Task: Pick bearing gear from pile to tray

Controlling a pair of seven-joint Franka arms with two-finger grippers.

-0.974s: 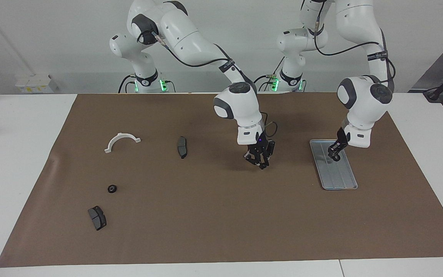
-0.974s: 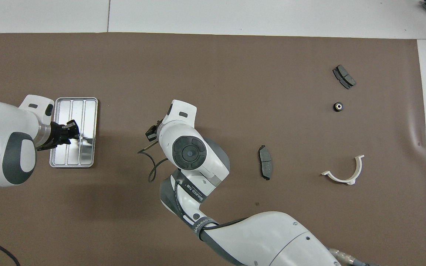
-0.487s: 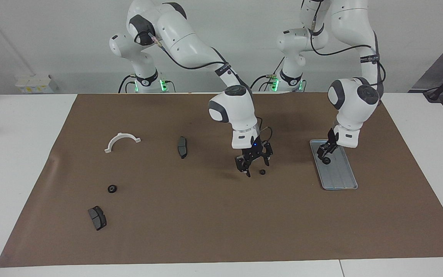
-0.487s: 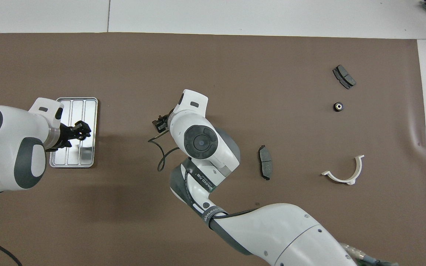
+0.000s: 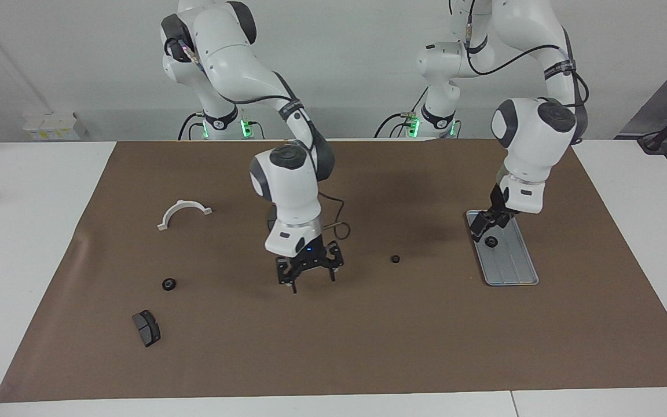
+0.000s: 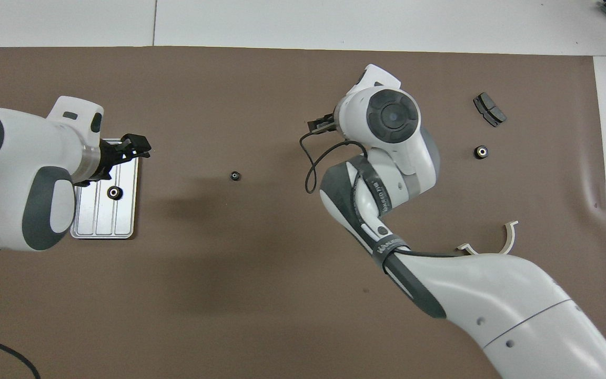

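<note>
1. Right gripper: fingers spread wide, holding nothing, hanging over bare mat between the two loose gears.
2. Left gripper: fingers parted, empty, well above the tray. One gear sits in the tray under it.
3. Loose mid-mat gear lies between right gripper and tray. Likely the left arm's next pick.
4. Pile gear sits near the brake pad and white bracket, toward the right arm's end.
5. Tip: centre over the gear, descend straight, close across the rim; it's tiny and could roll.
</note>
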